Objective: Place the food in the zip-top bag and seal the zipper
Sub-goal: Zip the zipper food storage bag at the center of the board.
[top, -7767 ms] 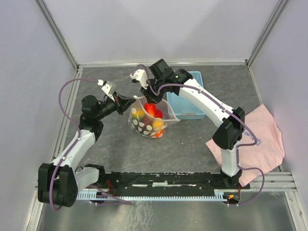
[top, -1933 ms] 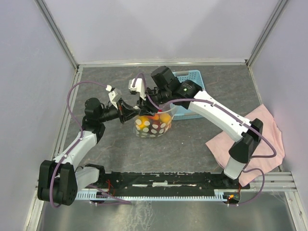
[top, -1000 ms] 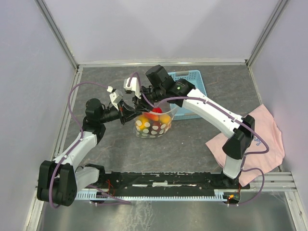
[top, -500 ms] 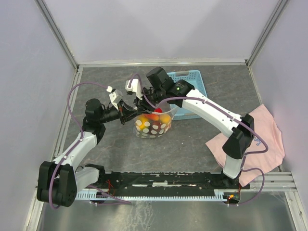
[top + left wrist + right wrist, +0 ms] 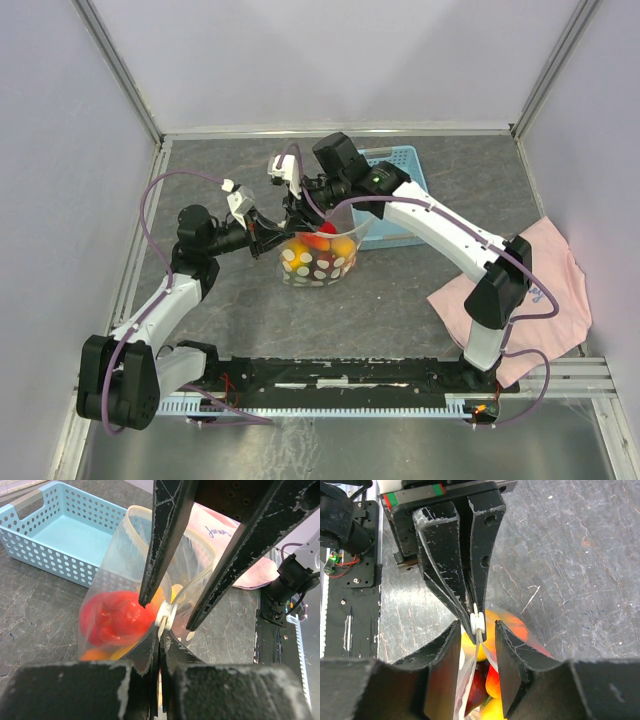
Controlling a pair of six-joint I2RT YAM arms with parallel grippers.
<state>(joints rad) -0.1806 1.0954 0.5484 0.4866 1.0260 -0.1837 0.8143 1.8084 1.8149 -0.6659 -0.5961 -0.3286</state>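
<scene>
Centre of the top view: the zip-top bag (image 5: 318,255) stands on the table (image 5: 400,300), the food (image 5: 112,617) inside. Your left gripper (image 5: 283,232), jaws together, pinches the zipper (image 5: 131,527) at one end; your right gripper (image 5: 297,215), jaws apart, straddles it. The mouth gapes, so sealing remains.

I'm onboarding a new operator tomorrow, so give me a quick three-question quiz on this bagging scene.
1. True or false: the food lies in the blue basket.
2. What does the left gripper pinch? A the pink cloth; B the zipper end of the zip-top bag; C the blue basket.
3. Fill in: the right gripper has its jaws ____, one on either side of the zipper.
Key: 1 false; 2 B; 3 open.
</scene>
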